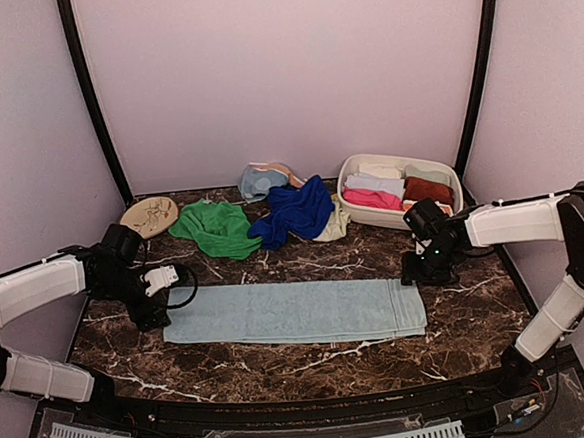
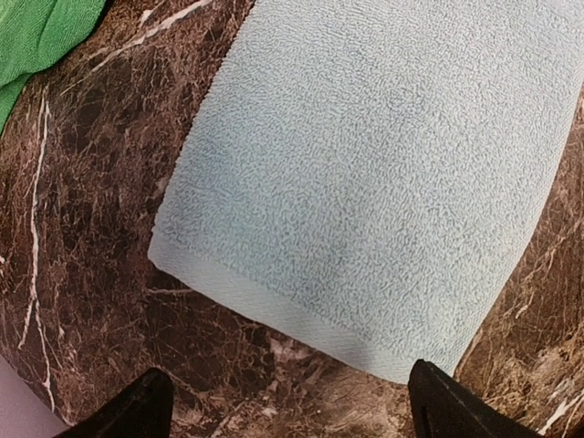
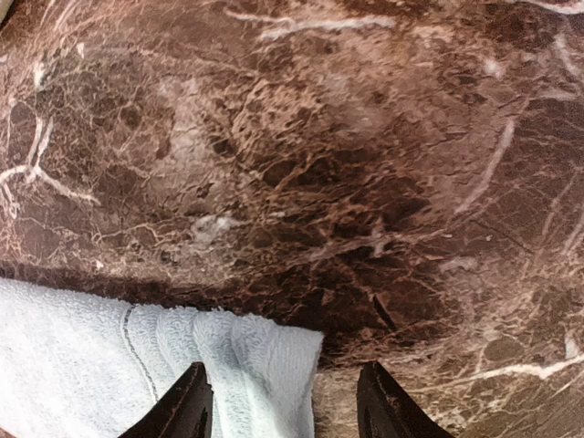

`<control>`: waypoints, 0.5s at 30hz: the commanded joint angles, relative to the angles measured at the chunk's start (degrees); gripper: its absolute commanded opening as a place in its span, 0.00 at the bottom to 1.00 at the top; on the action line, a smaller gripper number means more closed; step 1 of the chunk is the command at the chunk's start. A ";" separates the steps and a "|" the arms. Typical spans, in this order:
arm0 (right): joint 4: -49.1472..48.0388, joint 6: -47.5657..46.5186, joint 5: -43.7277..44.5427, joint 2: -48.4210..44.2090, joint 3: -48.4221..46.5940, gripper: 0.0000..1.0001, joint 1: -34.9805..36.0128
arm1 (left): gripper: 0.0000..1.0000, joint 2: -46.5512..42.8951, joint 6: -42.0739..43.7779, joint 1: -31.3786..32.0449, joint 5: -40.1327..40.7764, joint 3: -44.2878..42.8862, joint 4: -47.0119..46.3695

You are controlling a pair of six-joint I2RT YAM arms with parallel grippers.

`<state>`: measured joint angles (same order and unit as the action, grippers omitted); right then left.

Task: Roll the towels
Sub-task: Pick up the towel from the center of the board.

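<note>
A light blue towel [image 1: 294,312] lies flat as a long folded strip across the middle of the table. My left gripper [image 1: 154,311] is open at its left end. In the left wrist view the towel's end edge [image 2: 383,173] lies just ahead of my left gripper [image 2: 287,411], not touching it. My right gripper [image 1: 423,270] is open at the far right corner. In the right wrist view that corner [image 3: 137,356] lies between the open jaws of my right gripper [image 3: 283,406], nearer the right finger.
A green towel [image 1: 215,227], a royal blue towel [image 1: 293,211], a pale yellow-green one [image 1: 334,223] and a grey-blue one [image 1: 261,179] lie heaped at the back. A white basin [image 1: 393,157] at the back right holds rolled pink, white and rust towels. A tan disc [image 1: 149,215] lies back left.
</note>
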<state>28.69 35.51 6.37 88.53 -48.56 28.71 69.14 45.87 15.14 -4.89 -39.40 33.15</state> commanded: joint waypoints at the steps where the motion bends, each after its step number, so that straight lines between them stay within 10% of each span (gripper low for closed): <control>1: -3.94 -0.88 -4.75 1.63 1.07 0.53 -0.01 | 0.92 0.52 1.11 -0.41 0.54 -1.19 2.89; 15: -6.34 1.76 -5.94 2.06 2.81 0.32 4.20 | 0.88 6.61 3.61 -0.61 4.97 3.38 -6.63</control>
<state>24.45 35.81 1.06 89.82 -46.76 31.31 75.57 48.86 14.87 -0.56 -37.39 29.04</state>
